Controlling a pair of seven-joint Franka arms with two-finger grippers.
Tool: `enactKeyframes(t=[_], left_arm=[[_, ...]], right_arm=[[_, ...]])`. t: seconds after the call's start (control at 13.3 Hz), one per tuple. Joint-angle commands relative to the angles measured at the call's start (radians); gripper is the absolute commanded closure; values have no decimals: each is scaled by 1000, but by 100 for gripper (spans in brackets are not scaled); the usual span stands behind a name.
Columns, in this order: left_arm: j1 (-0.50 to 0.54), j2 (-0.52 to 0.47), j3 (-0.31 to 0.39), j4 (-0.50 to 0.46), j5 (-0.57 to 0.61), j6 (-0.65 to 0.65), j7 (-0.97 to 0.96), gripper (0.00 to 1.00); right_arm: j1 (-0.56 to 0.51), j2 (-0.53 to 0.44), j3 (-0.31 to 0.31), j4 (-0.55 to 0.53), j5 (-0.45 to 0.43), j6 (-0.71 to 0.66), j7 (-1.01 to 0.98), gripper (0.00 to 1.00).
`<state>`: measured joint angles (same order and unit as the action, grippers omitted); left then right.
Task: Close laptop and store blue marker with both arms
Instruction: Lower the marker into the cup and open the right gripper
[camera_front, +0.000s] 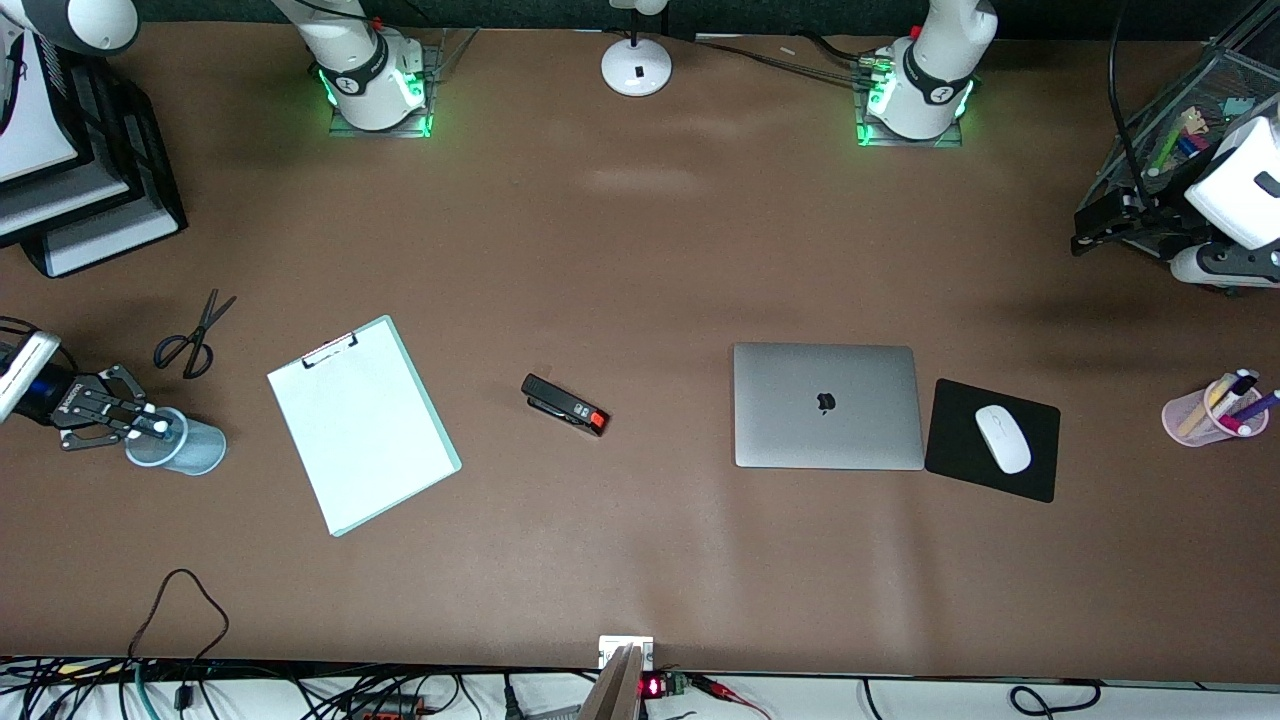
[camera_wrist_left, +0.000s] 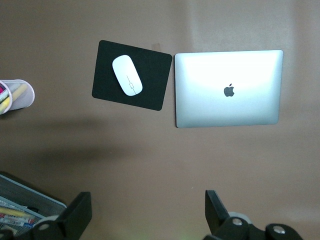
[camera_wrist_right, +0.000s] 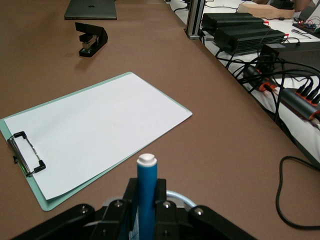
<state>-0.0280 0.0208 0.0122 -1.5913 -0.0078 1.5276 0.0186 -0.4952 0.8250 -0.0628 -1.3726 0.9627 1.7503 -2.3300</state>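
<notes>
The silver-grey laptop (camera_front: 828, 405) lies shut on the table, lid down with the apple logo up; it also shows in the left wrist view (camera_wrist_left: 228, 89) and the right wrist view (camera_wrist_right: 91, 10). My right gripper (camera_front: 140, 425) is shut on the blue marker (camera_wrist_right: 148, 187), whose white end (camera_front: 160, 425) is over the mouth of a translucent blue cup (camera_front: 195, 452). The cup's rim (camera_wrist_right: 181, 196) shows under the fingers; the marker's lower part is hidden. My left gripper (camera_wrist_left: 145, 215) is open and empty, held high at the left arm's end (camera_front: 1102, 218).
A black mouse pad (camera_front: 950, 445) with a white mouse (camera_front: 1003, 438) lies beside the laptop. A pink pen cup (camera_front: 1215, 410), a mesh organizer (camera_front: 1200, 130), a stapler (camera_front: 565, 405), a clipboard (camera_front: 362, 422), scissors (camera_front: 195, 335) and stacked trays (camera_front: 70, 200) are around.
</notes>
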Motion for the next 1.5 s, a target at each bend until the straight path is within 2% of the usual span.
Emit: enactKeyframes(t=[0.0,0.08,0.15,0.23,0.3,0.45,0.6,1.05,1.2,1.43], left_arm=[[7,14,5,33,-17,-20,12,0],[10,14,5,33,-17,-20,12,0],[10,14,5,33,-17,-20,12,0],[10,14,5,33,-17,-18,12,0],[10,14,5,33,-17,-17,12,0],[10,14,5,33,-15,-17,12,0],[10,14,5,33,-17,-15,12,0],[10,14,5,33,-15,-15,12,0],[10,14,5,34,-14,-15,12,0],[10,14,5,34,-14,-15,14,0]], right_arm=[[-22,28,12,30,22,-20,-16,91],[-22,28,11,30,19,-17,-14,86],[-22,28,8,30,18,-14,-9,60],[-22,28,6,29,18,-14,-2,11],[-22,23,6,29,18,-20,4,0],[-23,0,1,35,10,-29,39,0],[-22,-20,1,67,-47,-61,150,0],[-14,-35,0,295,-191,-274,446,0],[-5,-75,3,339,-246,-319,542,0],[44,-161,5,340,-320,-328,656,0]])
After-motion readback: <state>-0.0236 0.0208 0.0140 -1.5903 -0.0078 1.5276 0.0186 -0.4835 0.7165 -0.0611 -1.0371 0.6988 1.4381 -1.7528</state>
